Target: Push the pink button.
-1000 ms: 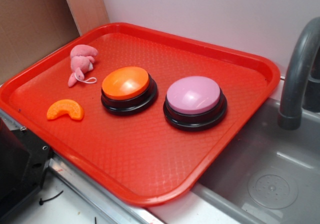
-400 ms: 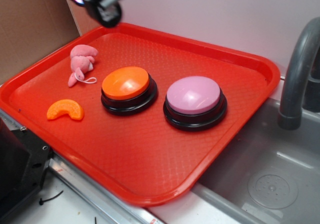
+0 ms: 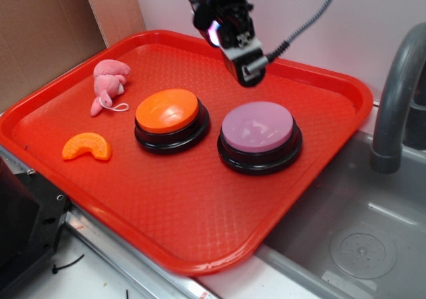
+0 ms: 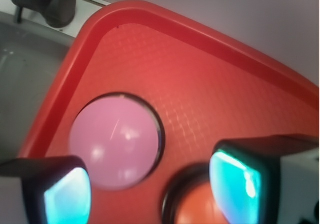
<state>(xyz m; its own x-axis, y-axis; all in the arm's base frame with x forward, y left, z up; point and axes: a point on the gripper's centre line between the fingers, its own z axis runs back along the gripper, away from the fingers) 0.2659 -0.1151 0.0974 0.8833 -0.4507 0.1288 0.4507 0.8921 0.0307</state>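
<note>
The pink button is a large pale pink dome on a black base, standing right of centre on the red tray. My gripper hangs in the air just behind and above it, apart from it, pointing down. In the wrist view the pink button lies ahead and to the left of the gripper. The jaws stand wide apart with nothing between them, so the gripper is open. Its teal-padded fingers frame the view.
An orange button of the same size stands just left of the pink one. A small pink plush toy and an orange slice lie at the tray's left. A grey faucet and sink are to the right. Cardboard stands behind left.
The gripper came into view at the top left and has swept right and down to hang behind the pink button. Nothing on the tray has moved.
</note>
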